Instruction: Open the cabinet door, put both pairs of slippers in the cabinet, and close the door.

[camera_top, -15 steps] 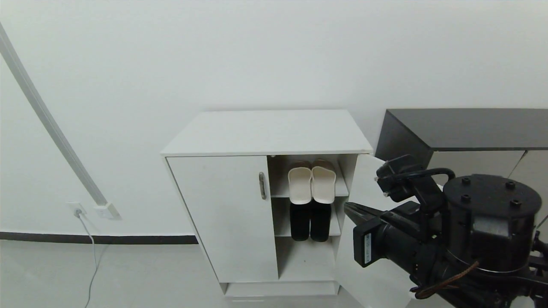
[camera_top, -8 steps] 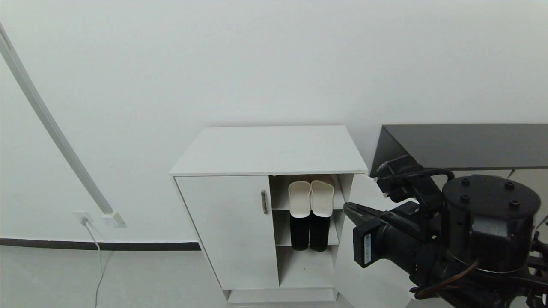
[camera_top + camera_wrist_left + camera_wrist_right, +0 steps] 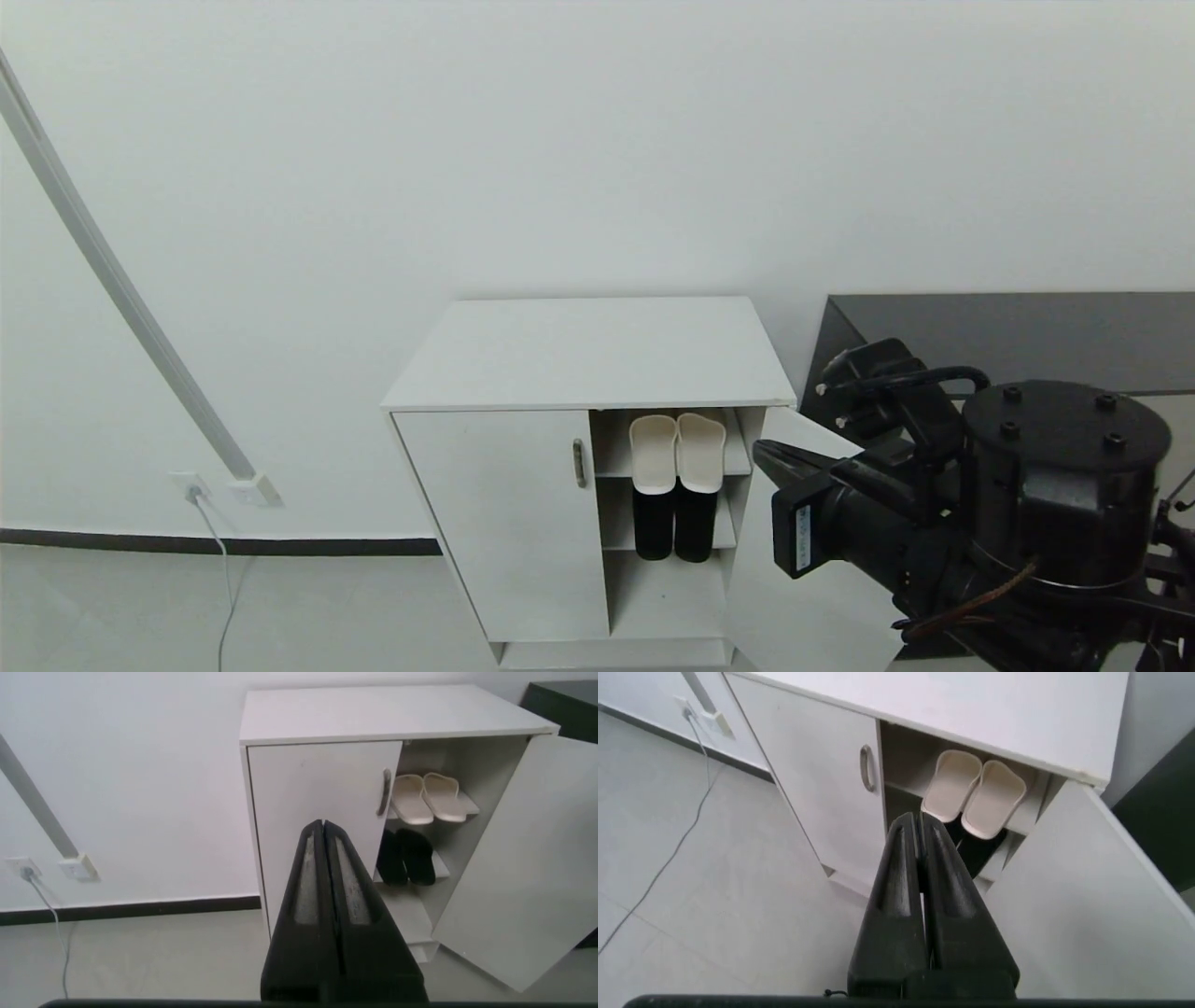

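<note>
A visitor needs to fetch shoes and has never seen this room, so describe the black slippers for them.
Look for the white two-door cabinet against the white wall, its right door hanging open. Inside, on the middle shelf, lies the pair of black slippers, directly below a cream pair on the top shelf; only this pair is black.

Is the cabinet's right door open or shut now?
Open: the right door stands angled outward, showing white slippers and black slippers inside.
</note>
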You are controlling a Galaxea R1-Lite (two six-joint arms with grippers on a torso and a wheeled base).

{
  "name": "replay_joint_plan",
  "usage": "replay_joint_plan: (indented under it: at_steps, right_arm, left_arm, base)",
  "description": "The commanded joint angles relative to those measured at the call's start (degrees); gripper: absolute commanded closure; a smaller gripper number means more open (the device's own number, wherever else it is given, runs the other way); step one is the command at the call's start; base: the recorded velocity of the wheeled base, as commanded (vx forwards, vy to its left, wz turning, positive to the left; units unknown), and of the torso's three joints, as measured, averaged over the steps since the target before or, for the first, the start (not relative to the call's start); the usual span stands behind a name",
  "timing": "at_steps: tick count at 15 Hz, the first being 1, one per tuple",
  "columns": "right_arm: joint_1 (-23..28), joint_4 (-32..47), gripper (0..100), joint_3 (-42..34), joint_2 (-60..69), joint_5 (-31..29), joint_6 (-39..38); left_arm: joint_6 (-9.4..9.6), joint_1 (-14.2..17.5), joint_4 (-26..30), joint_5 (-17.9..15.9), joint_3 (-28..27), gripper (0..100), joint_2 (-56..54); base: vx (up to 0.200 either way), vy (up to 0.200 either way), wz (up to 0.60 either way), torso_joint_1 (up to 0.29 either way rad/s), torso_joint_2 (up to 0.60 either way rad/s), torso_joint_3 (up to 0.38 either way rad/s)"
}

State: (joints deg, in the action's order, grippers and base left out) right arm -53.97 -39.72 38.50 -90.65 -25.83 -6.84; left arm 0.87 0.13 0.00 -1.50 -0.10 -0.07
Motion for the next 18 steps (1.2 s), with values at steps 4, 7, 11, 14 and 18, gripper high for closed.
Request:
replay_joint_plan:
  at_steps: [4,7,11,14,18]
  right_arm:
    - [0.0,0.0,100,0.0,-0.2,0.2,0.0]
    - [0.4,0.2,100,-0.1,-0.6,0.5,0.1]
    - [0.8,0.1,100,-0.1,-0.9,0.5,0.1]
    - [1.3,0.0,100,0.0,-1.1,0.5,0.1]
    - [1.7,0.0,100,0.0,-1.5,0.5,0.1]
  left_arm:
    - [0.01,0.0,0.0,0.0,0.0,100,0.1]
    - [0.1,0.0,0.0,0.0,0.0,100,0.1]
    - [0.01,0.0,0.0,0.0,0.0,100,0.1]
    - [0.01,0.0,0.0,0.0,0.0,100,0.1]
    - [0.01,0.0,0.0,0.0,0.0,100,0.1]
  base:
    - [0.0,0.0,0.0,0.041,-0.08,-0.046]
    - [0.0,0.0,-0.2,0.001,0.0,-0.001]
    - [0.0,0.0,-0.6,0.001,0.0,0.004]
    - [0.0,0.0,-0.4,0.008,0.0,-0.002]
    - [0.0,0.0,0.0,0.0,0.0,0.0]
